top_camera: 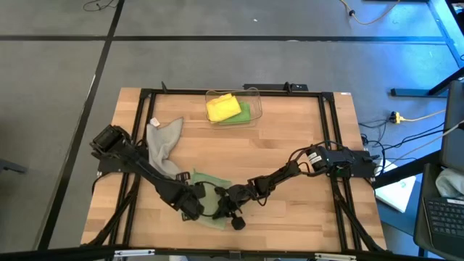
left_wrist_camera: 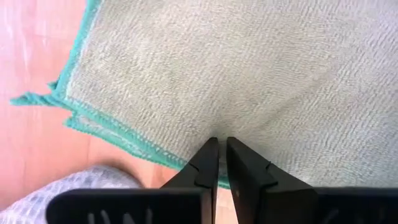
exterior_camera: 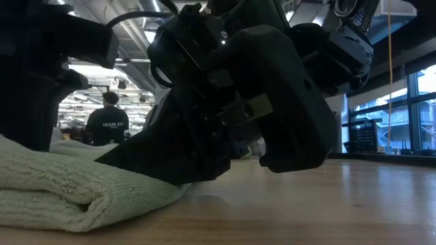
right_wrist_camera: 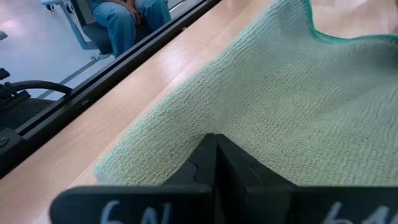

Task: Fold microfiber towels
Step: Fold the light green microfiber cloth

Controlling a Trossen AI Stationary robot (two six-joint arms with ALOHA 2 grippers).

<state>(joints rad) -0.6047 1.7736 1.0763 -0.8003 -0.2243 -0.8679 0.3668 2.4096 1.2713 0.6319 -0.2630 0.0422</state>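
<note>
Pale sage towel (top_camera: 210, 181): lies at the near middle of the table (top_camera: 290, 145), partly folded, both arms over it.

Left gripper (left_wrist_camera: 222, 163): fingers nearly together, tips pressed onto the sage cloth close to its teal-stitched edge; whether cloth is pinched between them cannot be told.

Right gripper (right_wrist_camera: 216, 155): fingers together, tips down on the same towel near its folded edge.

Step in hand, judged: flattening or setting a fold. Done well, both tips press evenly and the teal hems line up before release.

Grey towel (top_camera: 163, 145): crumpled, far left of the sage one.

Yellow towel (top_camera: 222, 107) and bright green towel (top_camera: 243, 114): in the clear bin (top_camera: 254, 93), far middle.

View differences: only the high view shows the bin; only the low view shows the rolled thickness of the fold (exterior_camera: 61, 190); the wrist views alone show the hem.
</note>
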